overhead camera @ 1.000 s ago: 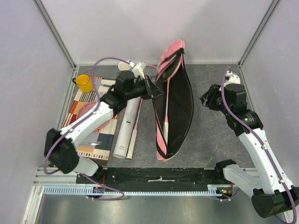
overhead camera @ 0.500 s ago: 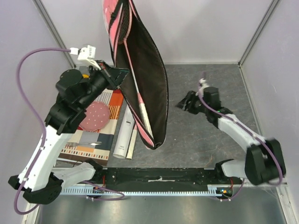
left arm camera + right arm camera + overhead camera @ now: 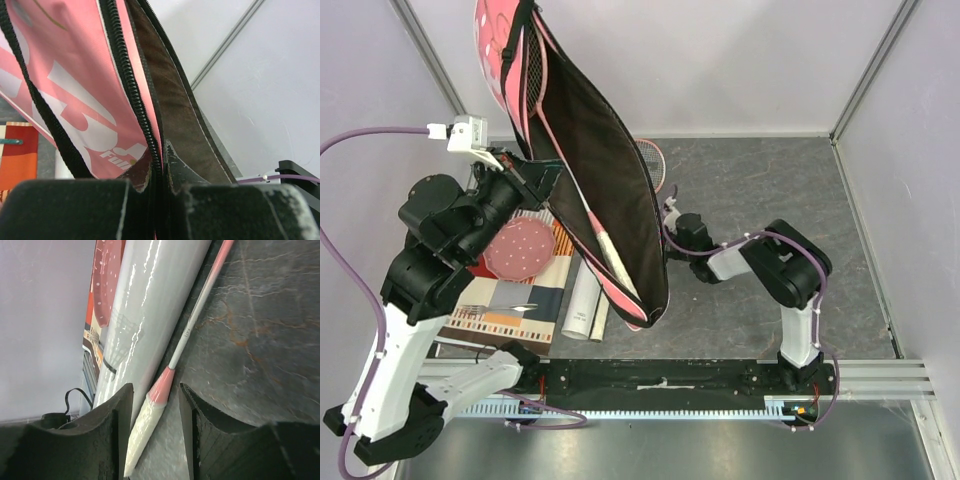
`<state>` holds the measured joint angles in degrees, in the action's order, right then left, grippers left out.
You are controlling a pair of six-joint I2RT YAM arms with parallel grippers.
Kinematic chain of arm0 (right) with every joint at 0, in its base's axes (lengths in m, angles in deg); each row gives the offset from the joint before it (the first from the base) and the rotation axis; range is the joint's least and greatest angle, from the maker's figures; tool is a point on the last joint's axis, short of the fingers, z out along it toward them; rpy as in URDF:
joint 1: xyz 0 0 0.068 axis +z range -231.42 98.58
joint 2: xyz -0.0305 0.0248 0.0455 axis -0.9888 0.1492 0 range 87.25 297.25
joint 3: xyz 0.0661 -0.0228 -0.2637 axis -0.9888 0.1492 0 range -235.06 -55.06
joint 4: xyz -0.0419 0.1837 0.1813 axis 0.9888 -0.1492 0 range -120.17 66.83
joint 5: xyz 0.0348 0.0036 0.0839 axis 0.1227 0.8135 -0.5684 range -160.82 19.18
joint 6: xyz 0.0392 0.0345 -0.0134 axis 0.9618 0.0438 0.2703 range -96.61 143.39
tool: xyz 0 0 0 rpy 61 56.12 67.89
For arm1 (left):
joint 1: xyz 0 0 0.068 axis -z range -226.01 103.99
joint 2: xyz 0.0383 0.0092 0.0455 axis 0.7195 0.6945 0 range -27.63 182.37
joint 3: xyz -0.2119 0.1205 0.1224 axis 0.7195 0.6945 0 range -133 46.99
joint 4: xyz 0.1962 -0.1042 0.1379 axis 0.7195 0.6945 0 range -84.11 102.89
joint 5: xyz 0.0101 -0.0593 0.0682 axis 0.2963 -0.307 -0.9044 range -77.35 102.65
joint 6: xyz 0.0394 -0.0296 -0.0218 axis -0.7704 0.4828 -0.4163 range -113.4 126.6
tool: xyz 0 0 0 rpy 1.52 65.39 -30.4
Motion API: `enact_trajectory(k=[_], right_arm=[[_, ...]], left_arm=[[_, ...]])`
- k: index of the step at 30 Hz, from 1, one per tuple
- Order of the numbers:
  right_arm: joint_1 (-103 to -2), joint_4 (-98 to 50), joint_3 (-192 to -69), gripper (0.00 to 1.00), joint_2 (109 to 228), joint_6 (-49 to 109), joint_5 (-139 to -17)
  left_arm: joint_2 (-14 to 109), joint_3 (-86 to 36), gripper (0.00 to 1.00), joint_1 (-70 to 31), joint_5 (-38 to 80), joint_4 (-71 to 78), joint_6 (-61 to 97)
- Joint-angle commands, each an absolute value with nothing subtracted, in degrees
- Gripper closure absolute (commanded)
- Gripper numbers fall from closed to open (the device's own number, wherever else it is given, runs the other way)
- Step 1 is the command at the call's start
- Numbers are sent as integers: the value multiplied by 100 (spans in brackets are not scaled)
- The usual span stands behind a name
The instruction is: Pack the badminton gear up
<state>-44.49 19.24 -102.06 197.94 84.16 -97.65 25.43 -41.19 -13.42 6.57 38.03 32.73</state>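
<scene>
- Seen from above, the left gripper point(image 3: 532, 180) holds the pink bag point(image 3: 610, 200) aloft by its rim, toward 10 o'clock over the grey table point(image 3: 770, 180). The bag hangs open with its black lining showing, and its lower end sits near the table's centre.
- A racket point(image 3: 610, 257) rests inside the bag, its white handle pointing toward 5 o'clock.
- The left wrist camera adds what the overhead view cannot. The jaws are pinched tight on the bag's zip edge, and white lettering runs across the pink outer side.
- A second racket point(image 3: 648, 158) shows its pink-rimmed head from above, at 12 o'clock behind the bag, which hides its shaft but not the end of its handle.
- The right wrist camera shows the hidden part. The shaft and the pink-and-white handle lie flat on the table, just beside the long white tube point(image 3: 150, 315).
- The right gripper point(image 3: 154, 392) sits low beside the hanging bag. Its jaws are partly apart, one on each side of that handle and not closed on it. Whether either finger touches the handle cannot be told.
- A striped mat point(image 3: 510, 300) carrying a red plate point(image 3: 520, 250) lies at 9 o'clock, just beside the tube.
</scene>
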Motion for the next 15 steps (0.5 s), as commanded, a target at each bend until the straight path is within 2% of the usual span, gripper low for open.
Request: enact_trajectory(k=[1,6,15], right_arm=[[-4214,3184,-10568,52,20281,8754,-9544],[-4213,3439,-10648,62,20730,9001,-9289],[-4205,3431,-11113,64,21354,9114,-9077]], left_arm=[[2327,-4344,98,-1332,404,3410,2839],[2239,-4248,98,-1332,413,3445,2813],[2098,-4151,98,-1332,404,3445,2804]])
